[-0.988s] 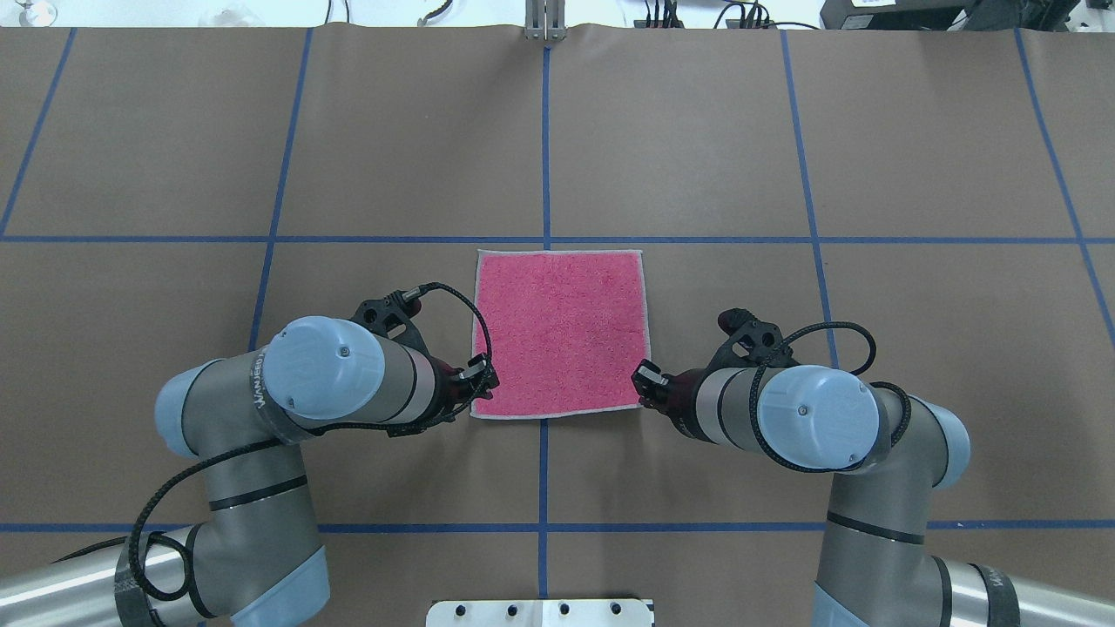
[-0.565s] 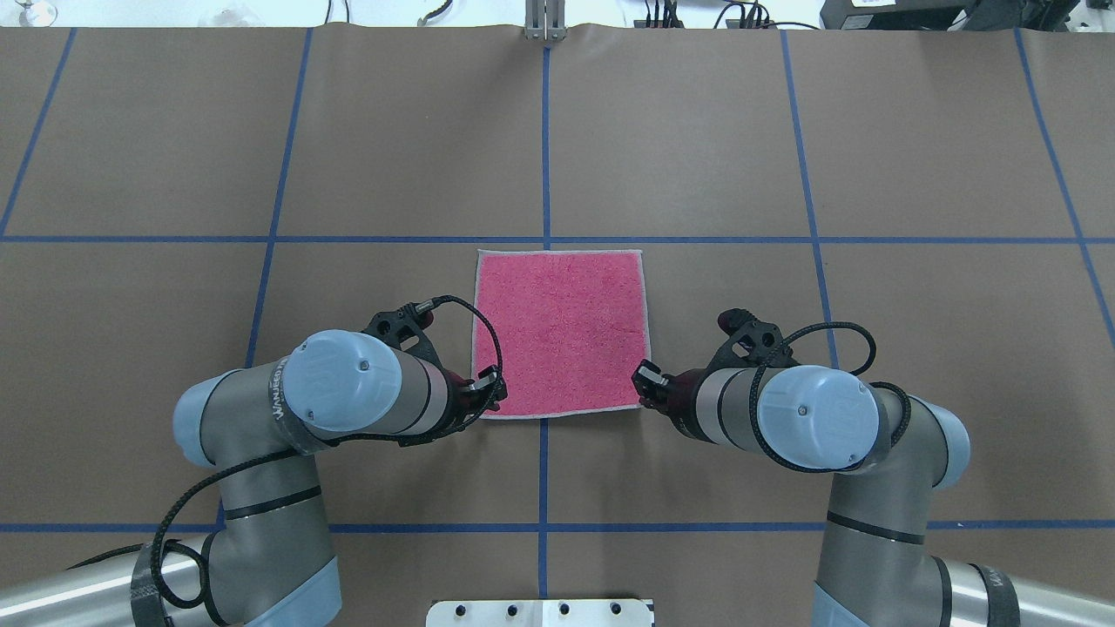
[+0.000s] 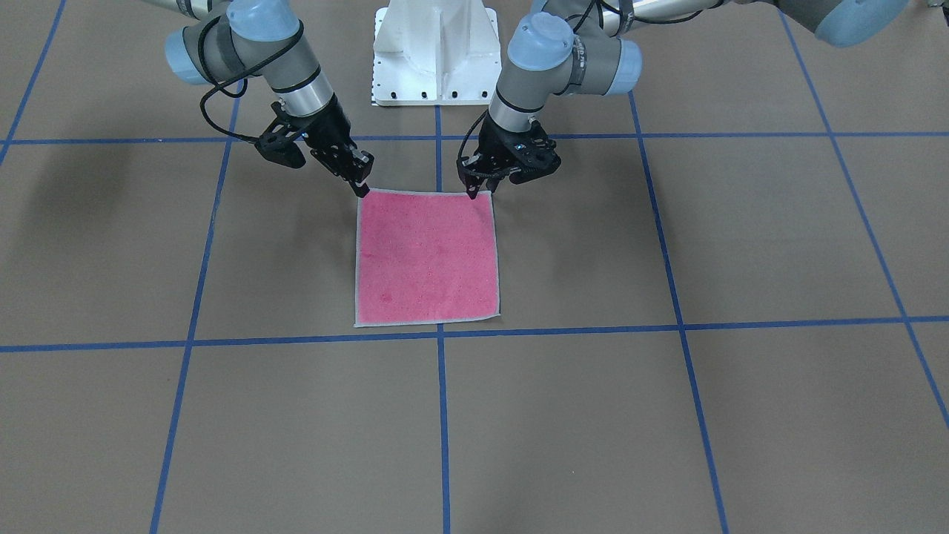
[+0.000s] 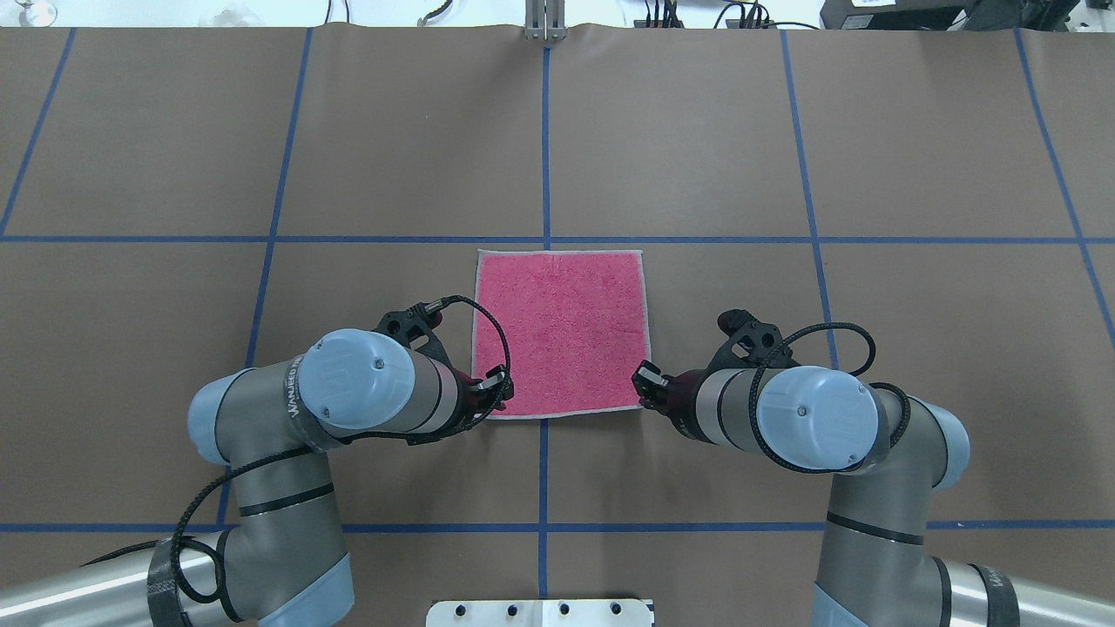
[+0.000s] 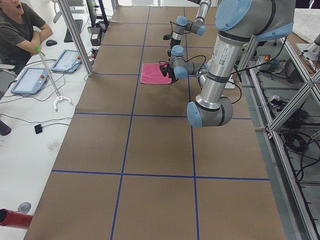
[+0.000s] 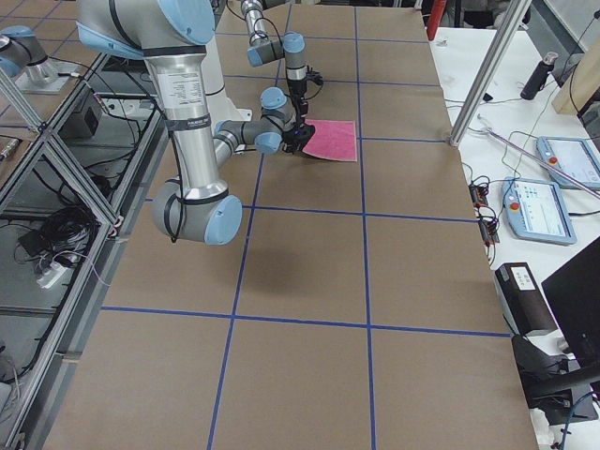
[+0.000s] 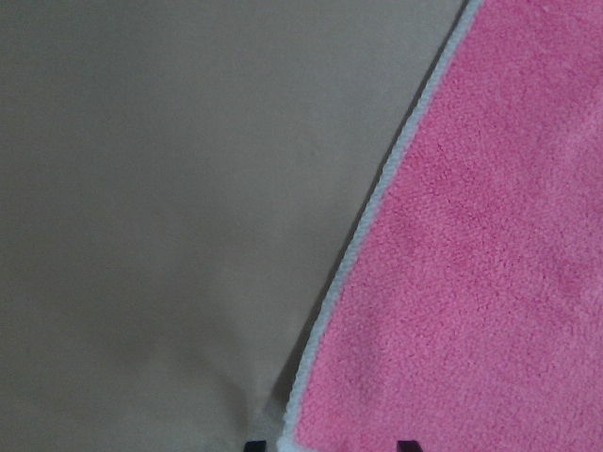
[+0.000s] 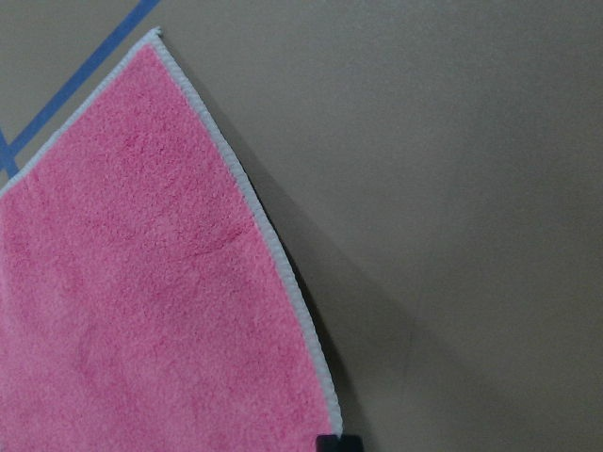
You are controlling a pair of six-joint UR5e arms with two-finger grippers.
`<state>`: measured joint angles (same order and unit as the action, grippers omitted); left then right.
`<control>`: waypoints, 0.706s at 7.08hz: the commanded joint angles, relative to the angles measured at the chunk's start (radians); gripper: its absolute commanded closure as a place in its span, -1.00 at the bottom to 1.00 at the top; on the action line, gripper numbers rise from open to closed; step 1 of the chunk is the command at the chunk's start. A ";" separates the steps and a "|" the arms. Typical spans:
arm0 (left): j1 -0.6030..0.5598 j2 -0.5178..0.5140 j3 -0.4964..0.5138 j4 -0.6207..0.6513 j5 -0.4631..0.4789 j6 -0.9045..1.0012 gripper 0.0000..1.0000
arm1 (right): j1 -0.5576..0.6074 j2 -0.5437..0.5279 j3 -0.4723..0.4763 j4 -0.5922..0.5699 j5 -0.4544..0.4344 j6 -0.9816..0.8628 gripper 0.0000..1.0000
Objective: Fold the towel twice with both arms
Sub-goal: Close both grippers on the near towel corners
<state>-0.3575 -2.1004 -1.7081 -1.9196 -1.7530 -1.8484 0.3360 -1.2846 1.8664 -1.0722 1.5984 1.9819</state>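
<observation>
left gripper (image 4: 496, 388): at near left corner of towel (image 4: 559, 324), fingers apart astride its edge, nothing held | towel: flat at centre of table (image 4: 784, 131), pink up, unfolded | right gripper (image 4: 645, 380): fingers pinched together on near right corner | step: likely corner grasp for first fold; next: left closes, both lift together | hidden: underside; fingertips mostly cropped in wrist views
</observation>
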 commanded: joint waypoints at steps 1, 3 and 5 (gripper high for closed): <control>0.000 0.005 -0.001 0.001 0.001 -0.002 0.15 | 0.000 -0.001 0.000 0.000 0.000 0.000 1.00; -0.001 0.006 -0.008 0.001 0.001 -0.002 0.19 | 0.000 0.001 0.000 0.000 0.000 0.000 1.00; -0.001 0.008 -0.008 0.002 0.003 -0.003 0.74 | 0.000 -0.001 0.000 0.000 0.000 0.000 1.00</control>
<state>-0.3587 -2.0931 -1.7162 -1.9180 -1.7508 -1.8503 0.3360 -1.2845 1.8668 -1.0723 1.5984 1.9819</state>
